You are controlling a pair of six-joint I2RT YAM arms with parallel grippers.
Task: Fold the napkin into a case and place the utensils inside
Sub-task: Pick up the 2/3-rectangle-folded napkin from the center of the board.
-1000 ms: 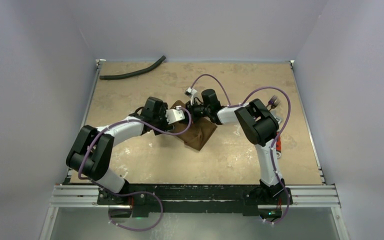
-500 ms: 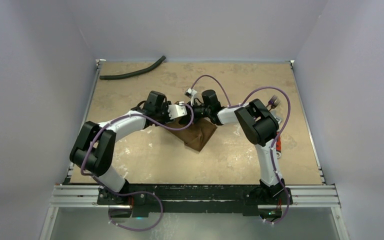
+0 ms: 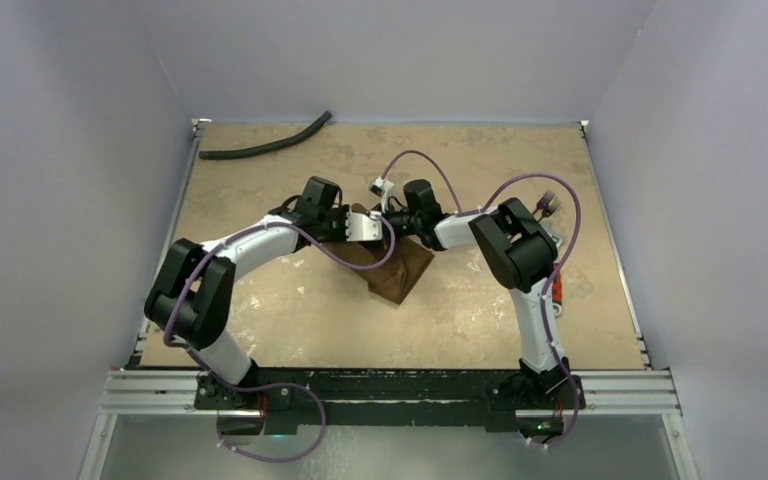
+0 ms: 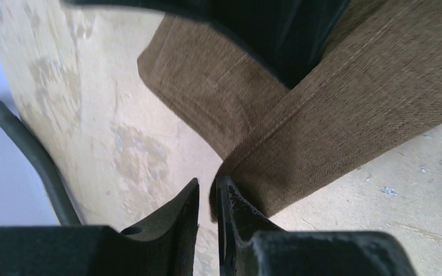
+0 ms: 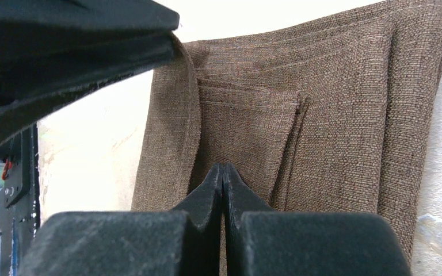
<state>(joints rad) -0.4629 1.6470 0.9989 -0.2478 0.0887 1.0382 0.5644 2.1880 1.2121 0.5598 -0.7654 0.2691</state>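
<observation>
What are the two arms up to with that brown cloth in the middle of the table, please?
Both arms are on the folding step. The left gripper has its fingers parted around a raised edge of the soft brown cloth napkin, which lies partly folded in layers at the middle of the tan table. The right gripper is shut, its tips down on the folded layers, seemingly pinning them. No cutlery shows in any view.

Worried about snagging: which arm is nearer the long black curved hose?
Left. The left arm reaches the brown cloth napkin near-right of the long black curved hose; the right arm meets it from farther right.
</observation>
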